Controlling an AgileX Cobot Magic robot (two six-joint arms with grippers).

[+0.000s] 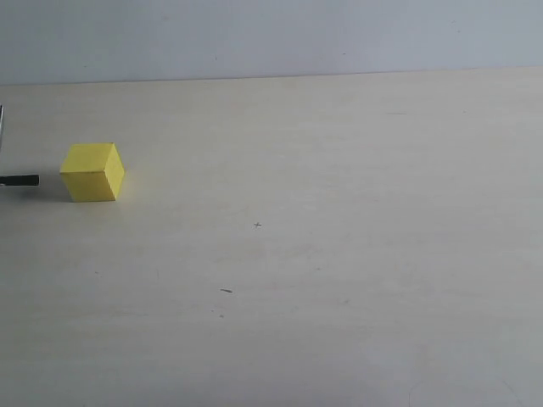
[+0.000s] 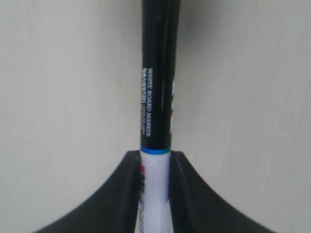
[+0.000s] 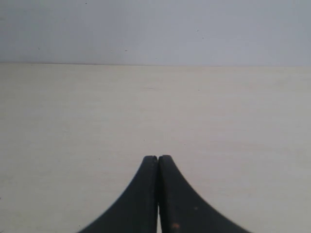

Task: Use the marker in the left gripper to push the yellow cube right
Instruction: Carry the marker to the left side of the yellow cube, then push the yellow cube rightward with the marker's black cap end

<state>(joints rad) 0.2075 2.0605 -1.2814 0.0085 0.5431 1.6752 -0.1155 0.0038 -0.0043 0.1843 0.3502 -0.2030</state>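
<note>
The yellow cube [image 1: 92,172] rests on the pale table at the far left of the exterior view. Just left of it, the marker [image 1: 24,181] pokes in from the frame edge, its black end a short gap from the cube's left face. In the left wrist view my left gripper [image 2: 155,156] is shut on the marker [image 2: 158,97], pinching the white barrel while the black cap half sticks out past the fingertips. The cube does not show in that view. My right gripper [image 3: 158,158] is shut with nothing in it, well above bare table.
The pale wooden table [image 1: 322,254] stretches to the right of the cube. A grey wall [image 1: 271,34] rises behind its far edge. A few small dark specks [image 1: 226,291] mark the tabletop.
</note>
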